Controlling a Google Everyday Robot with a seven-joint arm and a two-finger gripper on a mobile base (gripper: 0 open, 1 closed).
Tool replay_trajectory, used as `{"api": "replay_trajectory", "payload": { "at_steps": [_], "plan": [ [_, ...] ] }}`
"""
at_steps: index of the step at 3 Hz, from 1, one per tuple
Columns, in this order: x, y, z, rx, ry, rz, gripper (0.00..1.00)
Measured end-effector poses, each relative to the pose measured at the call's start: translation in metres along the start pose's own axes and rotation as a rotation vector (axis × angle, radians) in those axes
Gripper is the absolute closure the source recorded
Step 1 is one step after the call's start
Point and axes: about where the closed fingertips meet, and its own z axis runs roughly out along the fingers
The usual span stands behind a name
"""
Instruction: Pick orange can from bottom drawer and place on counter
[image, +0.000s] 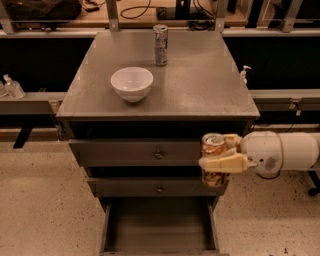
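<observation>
My gripper (220, 161) is shut on the orange can (214, 147), which stands upright between its cream fingers (225, 163). It hangs in the air in front of the right end of the two upper drawers, below the counter's front edge. The bottom drawer (159, 225) is pulled open below and to the left, its dark floor bare. The counter (200, 90) lies above the gripper. My white arm (285, 152) reaches in from the right.
A white bowl (132, 83) sits on the counter's left front. A tall slim silver patterned can (160, 45) stands at the counter's back. The two upper drawers (159, 154) are shut. A bottle (12, 86) stands on the left shelf.
</observation>
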Motion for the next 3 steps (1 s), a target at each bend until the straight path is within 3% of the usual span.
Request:
{"api": "replay_trajectory", "payload": {
  "at_steps": [1,2,3],
  "plan": [
    [0.05,0.03,-0.026,-0.083,0.024,-0.15,1.0],
    [0.05,0.029,-0.025,-0.081,0.023,-0.149,1.0],
    [0.056,0.044,-0.028,-0.089,0.045,-0.199,1.0]
  ]
}}
